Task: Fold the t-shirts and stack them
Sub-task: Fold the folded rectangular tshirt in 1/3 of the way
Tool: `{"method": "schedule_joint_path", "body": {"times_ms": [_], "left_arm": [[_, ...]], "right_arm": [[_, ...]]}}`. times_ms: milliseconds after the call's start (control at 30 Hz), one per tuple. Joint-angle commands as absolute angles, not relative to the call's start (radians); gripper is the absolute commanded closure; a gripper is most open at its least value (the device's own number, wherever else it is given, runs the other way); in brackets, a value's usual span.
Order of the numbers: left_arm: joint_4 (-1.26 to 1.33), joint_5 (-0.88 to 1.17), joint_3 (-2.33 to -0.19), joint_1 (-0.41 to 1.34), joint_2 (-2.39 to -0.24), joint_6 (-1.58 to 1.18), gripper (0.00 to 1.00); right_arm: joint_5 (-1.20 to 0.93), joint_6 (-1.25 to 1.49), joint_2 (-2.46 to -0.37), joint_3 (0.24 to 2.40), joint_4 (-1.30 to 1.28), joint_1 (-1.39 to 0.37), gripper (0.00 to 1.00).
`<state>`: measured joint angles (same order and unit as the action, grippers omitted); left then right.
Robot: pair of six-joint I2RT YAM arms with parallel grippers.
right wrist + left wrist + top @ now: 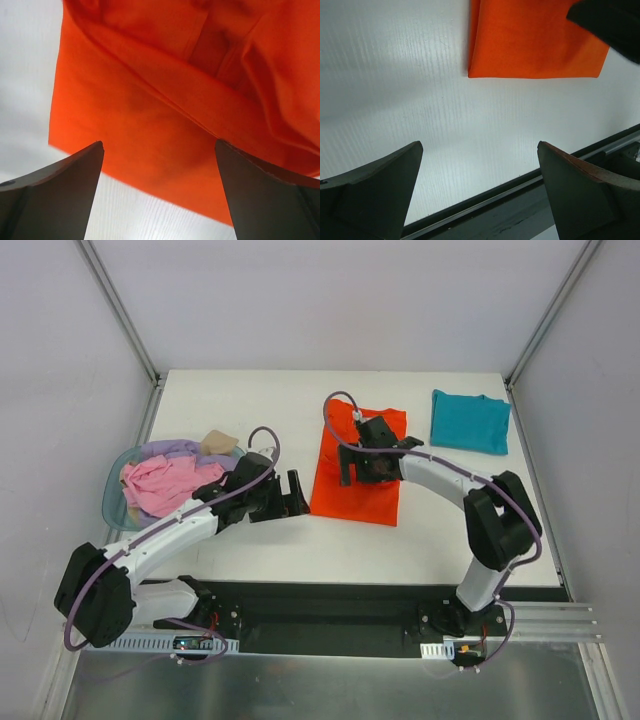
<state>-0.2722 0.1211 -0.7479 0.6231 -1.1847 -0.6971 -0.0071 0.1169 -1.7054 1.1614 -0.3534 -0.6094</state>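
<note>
Top external view: a bright orange-red cloth t-shirt (355,502), folded into a long rectangle, was laid flat at the middle of the white table (250,400), its long sides running near to far. A teal cloth t-shirt (470,421), folded into a smaller rectangle, was placed at the far right of the table, well apart from the orange-red one. At the left edge a translucent blue plastic basket (112,502) was seen, and in it a crumpled pink t-shirt (165,485), a lavender t-shirt (175,448) and a tan t-shirt (217,441) were heaped.

The right tool (362,452) was held over the middle of the orange-red t-shirt. In the right wrist view its jaws were spread wide and released, with folds of orange-red cloth seen between them and nothing pinched. Whether the cloth was touched could not be told.

The left tool (298,493) was positioned just left of the orange-red t-shirt, over bare table. In the left wrist view its jaws were likewise spread, nothing was held, and a corner of the folded shirt was seen beyond them.
</note>
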Motion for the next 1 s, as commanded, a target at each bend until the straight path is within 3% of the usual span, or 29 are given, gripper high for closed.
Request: {"method": "schedule_joint_path", "body": {"times_ms": [0,200,367,500,700,967], "left_arm": [[-0.258,0.100,-0.720,0.632,-1.134,-0.713,0.01],[-0.259,0.092,-0.683,0.632,-1.091,-0.726,0.01],[-0.258,0.089,-0.670,0.632,-1.078,-0.729,0.01],[-0.258,0.087,-0.681,0.632,-1.089,-0.726,0.01],[-0.258,0.078,-0.686,0.632,-1.080,-0.718,0.01],[-0.258,0.086,-0.696,0.630,-1.074,-0.710,0.01]], "right_arm": [[0.156,0.068,-1.819,1.337,-0.405,-0.554,0.03],[0.152,0.032,-1.950,1.540,-0.472,-0.468,0.03],[0.144,-0.063,-1.866,1.572,-0.471,-0.468,0.03],[0.118,-0.116,-1.703,1.467,-0.370,-0.488,0.03],[0.010,-0.230,-1.358,1.051,-0.048,-0.571,0.03],[-0.025,-0.114,-1.488,1.061,-0.152,-0.566,0.03]]}}
